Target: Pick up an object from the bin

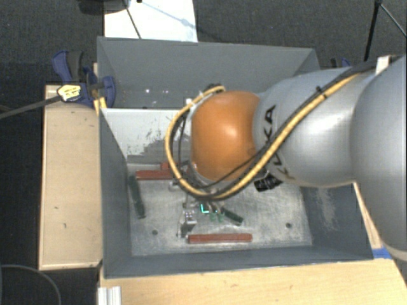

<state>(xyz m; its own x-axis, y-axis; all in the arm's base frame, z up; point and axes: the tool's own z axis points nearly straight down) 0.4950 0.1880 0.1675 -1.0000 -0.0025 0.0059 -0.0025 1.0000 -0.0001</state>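
Hand [189, 223] sits low in mid bin [116, 196], close beside the red bar [219, 237] at the front wall; you can't tell if it's spread or pinching; green piece [227, 216] just right; dark stick [136, 199] well left.

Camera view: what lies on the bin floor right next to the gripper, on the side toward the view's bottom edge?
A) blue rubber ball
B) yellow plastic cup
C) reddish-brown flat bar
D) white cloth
C: a reddish-brown flat bar lies lengthwise on the floor of the grey metal bin, just below the gripper in the view. A second reddish-brown bar lies further back to the view's left.
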